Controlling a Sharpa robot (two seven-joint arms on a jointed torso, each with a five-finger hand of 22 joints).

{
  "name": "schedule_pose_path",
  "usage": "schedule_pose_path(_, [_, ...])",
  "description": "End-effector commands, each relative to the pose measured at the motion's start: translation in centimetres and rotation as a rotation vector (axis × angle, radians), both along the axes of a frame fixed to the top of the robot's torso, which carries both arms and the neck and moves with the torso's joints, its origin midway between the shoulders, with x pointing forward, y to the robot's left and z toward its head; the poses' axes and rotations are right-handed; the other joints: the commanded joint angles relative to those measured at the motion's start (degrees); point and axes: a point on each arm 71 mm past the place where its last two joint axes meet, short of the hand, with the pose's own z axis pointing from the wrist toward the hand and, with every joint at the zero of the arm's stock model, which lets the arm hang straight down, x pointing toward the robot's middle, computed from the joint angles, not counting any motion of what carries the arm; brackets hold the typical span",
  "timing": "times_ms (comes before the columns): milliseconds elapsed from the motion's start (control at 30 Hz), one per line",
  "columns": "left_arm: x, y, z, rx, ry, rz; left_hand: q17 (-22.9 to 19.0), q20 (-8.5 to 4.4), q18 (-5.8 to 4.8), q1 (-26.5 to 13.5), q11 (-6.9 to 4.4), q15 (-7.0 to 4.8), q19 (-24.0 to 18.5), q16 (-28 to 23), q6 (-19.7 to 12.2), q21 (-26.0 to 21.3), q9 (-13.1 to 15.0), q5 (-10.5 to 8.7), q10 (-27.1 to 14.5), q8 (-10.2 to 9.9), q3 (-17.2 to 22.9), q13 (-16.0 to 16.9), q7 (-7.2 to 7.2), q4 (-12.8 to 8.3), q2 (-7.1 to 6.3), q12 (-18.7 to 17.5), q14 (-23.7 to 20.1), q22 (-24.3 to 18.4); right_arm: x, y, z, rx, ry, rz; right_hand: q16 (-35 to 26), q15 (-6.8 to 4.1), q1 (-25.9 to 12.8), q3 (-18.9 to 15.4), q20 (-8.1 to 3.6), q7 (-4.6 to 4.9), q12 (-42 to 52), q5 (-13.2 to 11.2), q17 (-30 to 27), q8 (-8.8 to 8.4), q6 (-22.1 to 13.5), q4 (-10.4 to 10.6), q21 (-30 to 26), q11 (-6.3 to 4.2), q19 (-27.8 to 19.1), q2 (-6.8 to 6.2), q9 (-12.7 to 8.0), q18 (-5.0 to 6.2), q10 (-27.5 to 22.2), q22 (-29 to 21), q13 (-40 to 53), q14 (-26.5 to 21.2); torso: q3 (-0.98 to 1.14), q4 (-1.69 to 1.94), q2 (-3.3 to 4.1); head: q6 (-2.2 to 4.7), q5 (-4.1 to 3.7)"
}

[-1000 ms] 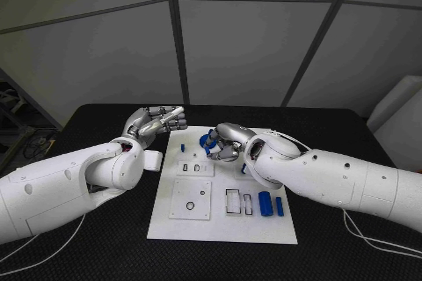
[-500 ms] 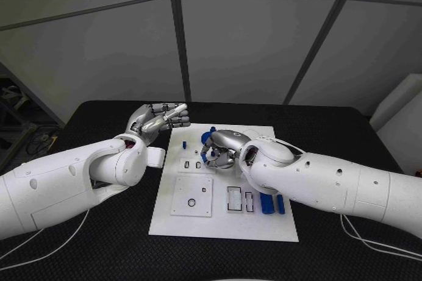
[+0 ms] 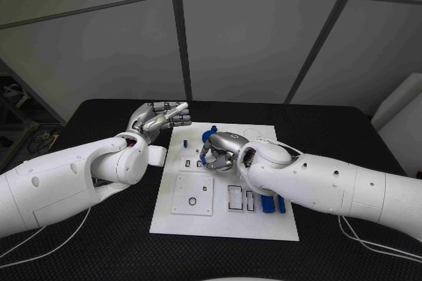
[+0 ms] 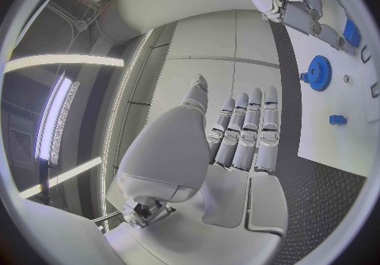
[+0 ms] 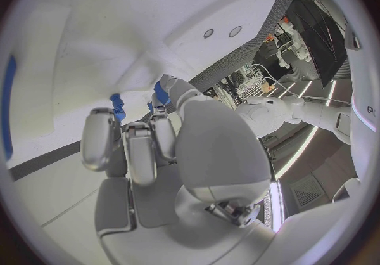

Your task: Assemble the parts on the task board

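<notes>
Right hand (image 3: 220,157) shifted leftward over task board (image 3: 224,229), pinching blue part (image 5: 118,105) — left hand (image 3: 158,118) open, holding nothing

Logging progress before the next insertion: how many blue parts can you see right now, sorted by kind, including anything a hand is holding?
Blue gear: 1
Small blue blocks: 2
Blue cylinders: 2
Blue part pinched in the right hand: 1
Total: 6
</notes>
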Motion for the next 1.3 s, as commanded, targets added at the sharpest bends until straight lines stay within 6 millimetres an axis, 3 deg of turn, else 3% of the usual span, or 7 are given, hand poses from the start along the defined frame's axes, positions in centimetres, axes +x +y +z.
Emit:
schedule_pose_path(33, [0.02,-0.17,0.19,0.002,-0.013,-0.012,-0.06,-0.05,-1.11,0.08,-0.05,0.03,-0.09,-0.19,-0.07,-0.39,-0.08,0.27,-0.27,-0.35,-0.08,-0.08,0.86,-0.37,0.67,-0.37,0.19,-0.06,0.03,0.03,-0.10,-0.014,0.001,0.008,0.00,-0.39,-0.42,0.27,-0.33,-0.11,-0.04,-0.07,9.79,0.18,0.34,0.06,0.06,-0.46,-0.02,0.24,0.45,-1.00,-0.11,-0.09,0.58,4.80,0.02,-0.05,-0.02,-0.01,0.06])
schedule_pose_path(1300, [0.06,-0.24,0.16,0.009,-0.013,-0.012,-0.07,-0.04,-1.12,0.08,-0.04,0.05,-0.15,-0.22,-0.06,-0.45,-0.07,0.27,-0.27,-0.40,-0.15,-0.07,0.87,-0.46,0.69,-0.42,0.18,-0.09,0.27,-0.22,-0.80,-0.064,0.047,0.009,-0.23,0.00,-2.03,0.23,-0.09,0.58,-1.30,-0.83,9.32,-1.14,-1.65,0.30,-0.48,0.07,-0.75,-1.08,0.41,-0.83,-1.45,-0.97,-0.75,4.68,0.01,-0.08,-0.03,-0.50,0.09])
